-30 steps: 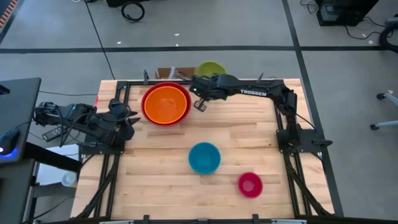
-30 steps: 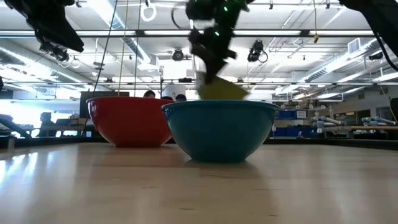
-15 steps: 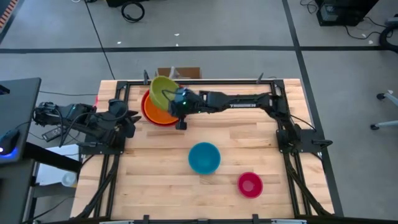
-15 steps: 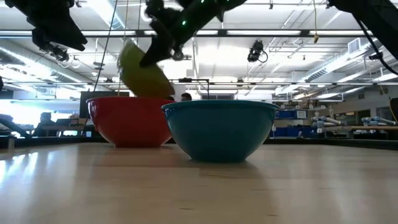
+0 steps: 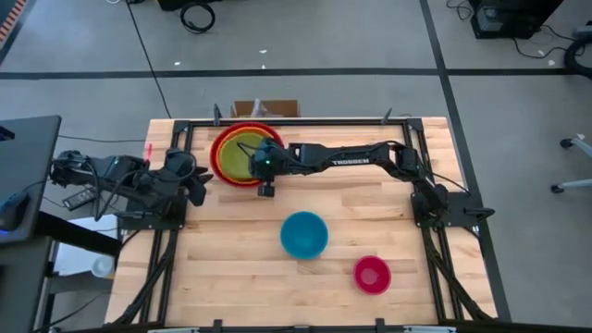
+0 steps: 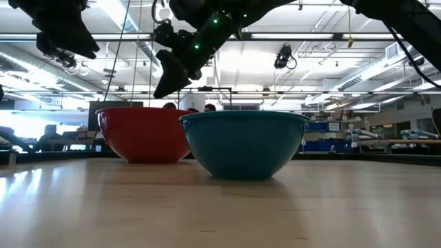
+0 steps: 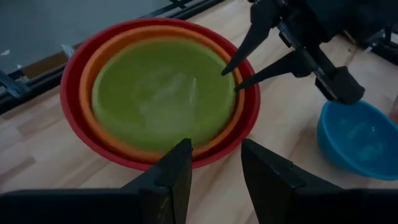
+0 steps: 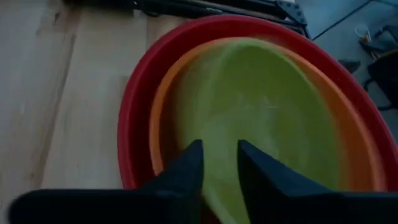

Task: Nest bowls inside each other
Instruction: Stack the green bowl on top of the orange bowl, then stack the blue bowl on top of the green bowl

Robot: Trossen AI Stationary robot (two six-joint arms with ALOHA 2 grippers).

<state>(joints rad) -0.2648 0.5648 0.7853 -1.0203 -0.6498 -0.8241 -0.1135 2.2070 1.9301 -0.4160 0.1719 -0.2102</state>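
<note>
The lime green bowl [image 5: 239,155] sits inside the orange bowl [image 7: 87,74], which sits in the red bowl [image 5: 215,153] at the table's far left. My right gripper [image 7: 231,78] hovers open just above the near-right rim of this stack. In the low view its fingers [image 6: 164,84] stand clear above the red bowl's rim [image 6: 141,109]. The blue bowl [image 5: 304,234] and the pink bowl [image 5: 372,275] stand apart on their bases nearer the front. My left gripper [image 7: 214,155] waits open at the left edge, holding nothing.
A black frame [image 5: 305,121] runs round the table's edges. A cardboard box [image 5: 266,107] stands just beyond the far edge behind the stack. Bare wood lies between the stack and the blue bowl [image 6: 244,145].
My right gripper has carried the green bowl from beyond the far edge toward the table's left and down over the orange and red bowls, turning as it went. The bowl, tilted half a second ago, now lies level inside the orange bowl, out of the fingers.
</note>
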